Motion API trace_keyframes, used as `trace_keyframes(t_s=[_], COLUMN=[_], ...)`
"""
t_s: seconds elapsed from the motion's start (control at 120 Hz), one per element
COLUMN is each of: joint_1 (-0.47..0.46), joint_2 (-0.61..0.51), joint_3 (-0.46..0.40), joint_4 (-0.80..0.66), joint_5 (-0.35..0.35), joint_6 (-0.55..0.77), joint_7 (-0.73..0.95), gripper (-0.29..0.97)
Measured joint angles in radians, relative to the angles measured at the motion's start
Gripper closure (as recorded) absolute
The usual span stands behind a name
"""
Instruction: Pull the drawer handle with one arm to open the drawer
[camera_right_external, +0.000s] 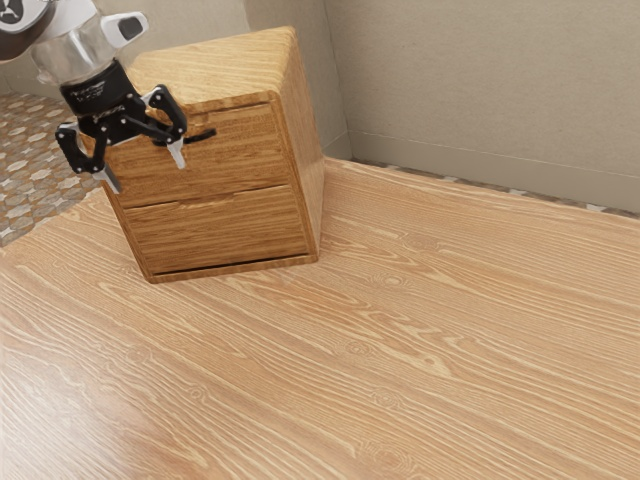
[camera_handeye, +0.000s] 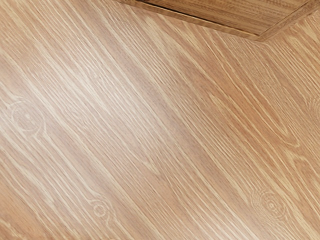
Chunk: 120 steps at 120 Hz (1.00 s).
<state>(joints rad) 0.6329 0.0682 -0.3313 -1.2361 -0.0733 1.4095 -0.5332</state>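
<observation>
- Here, the hand hangs with its fingers spread wide in front of the top drawer, gripping nothing.
- One finger sits just beside the black handle; I cannot tell whether they touch.
- The cabinet stands on the worktop near the wall, with both drawer fronts flush.
- Bare worktop spreads before the cabinet and toward the exterior view's right.

Handle perhaps partly behind claw
</observation>
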Motion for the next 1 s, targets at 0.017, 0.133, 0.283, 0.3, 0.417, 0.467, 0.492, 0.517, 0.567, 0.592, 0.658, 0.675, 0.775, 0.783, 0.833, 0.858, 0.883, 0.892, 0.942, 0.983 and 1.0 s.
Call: trace_keyframes(t_s=[0.017,0.133,0.283,0.3,0.417,0.467,0.492,0.517,0.567,0.592,0.658,0.675,0.775,0.783,0.833,0.858,0.883,0.892,0.942,0.983,1.0], joint_1=[0.015,0.011,-0.074,-0.094,-0.272,-0.326,-0.334,-0.324,-0.221,-0.107,0.378,0.479,0.909,0.937,1.085,1.143,1.183,1.192,1.168,1.028,0.93], joint_2=[0.0,-0.001,-0.069,-0.074,-0.045,-0.024,-0.018,-0.016,-0.018,-0.02,-0.046,-0.049,-0.054,-0.053,-0.047,-0.041,-0.03,-0.026,-0.012,-0.01,-0.011], joint_3=[0.0,-0.002,0.022,0.034,0.136,0.179,0.204,0.228,0.247,0.212,-0.036,-0.077,-0.175,-0.178,-0.187,-0.189,-0.19,-0.189,-0.188,-0.17,-0.142], joint_4=[0.0,0.002,0.096,0.114,0.153,0.157,0.157,0.154,0.149,0.147,0.106,0.1,0.088,0.088,0.088,0.09,0.092,0.092,0.092,0.092,0.092], joint_5=[-0.001,-0.007,-0.008,-0.007,0.004,0.01,0.012,0.012,-0.009,-0.024,-0.028,-0.02,0.014,0.016,0.025,0.028,0.031,0.032,0.036,0.044,0.05], joint_6=[-0.004,-0.027,-0.038,-0.034,0.048,0.082,0.094,0.105,0.116,0.12,0.126,0.125,0.12,0.12,0.121,0.123,0.128,0.129,0.138,0.145,0.147], joint_7=[-0.026,-0.19,-0.359,-0.381,-0.551,-0.634,-0.675,-0.716,-0.792,-0.828,-0.916,-0.937,-1.053,-1.062,-1.112,-1.135,-1.158,-1.165,-1.202,-1.227,-1.235], gripper=[0.02,0.02,0.02,0.02,0.03,0.03,0.03,0.04,0.03,0.03,0.03,0.03,0.03,0.03,0.03,0.03,0.04,0.04,0.04,0.04,0.04])
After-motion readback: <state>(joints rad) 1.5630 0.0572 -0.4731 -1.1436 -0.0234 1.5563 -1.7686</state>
